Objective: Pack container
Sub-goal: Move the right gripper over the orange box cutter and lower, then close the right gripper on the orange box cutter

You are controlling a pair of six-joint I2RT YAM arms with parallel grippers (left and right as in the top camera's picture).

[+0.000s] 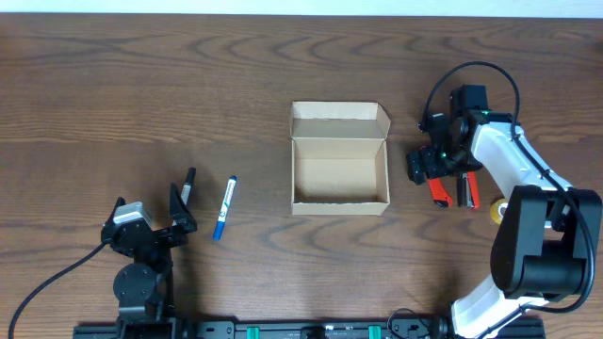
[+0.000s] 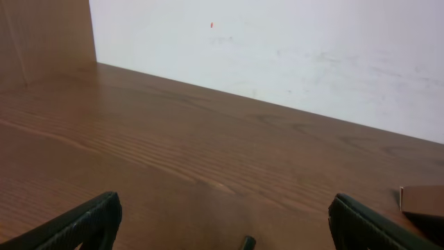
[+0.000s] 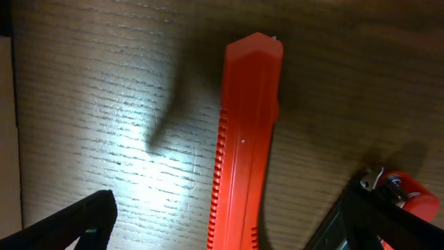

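Observation:
The container [image 1: 339,158] is an open tan cardboard box at the table's middle, its flap lid folded back, and nothing shows inside it. My right gripper [image 1: 435,168] is open and hovers low over a red box cutter [image 1: 438,191] right of the box. In the right wrist view the red cutter [image 3: 244,139] lies between my spread fingers [image 3: 229,222]. A second red and black tool [image 1: 467,191] lies beside it. My left gripper [image 1: 151,218] is open and empty near the front left. A blue marker [image 1: 224,207] and a black pen [image 1: 187,185] lie just right of it.
A yellow tape roll [image 1: 498,211] sits by the right arm's base. The left wrist view shows bare wood, the black pen's tip [image 2: 248,243] and a corner of the box [image 2: 421,201] at the right edge.

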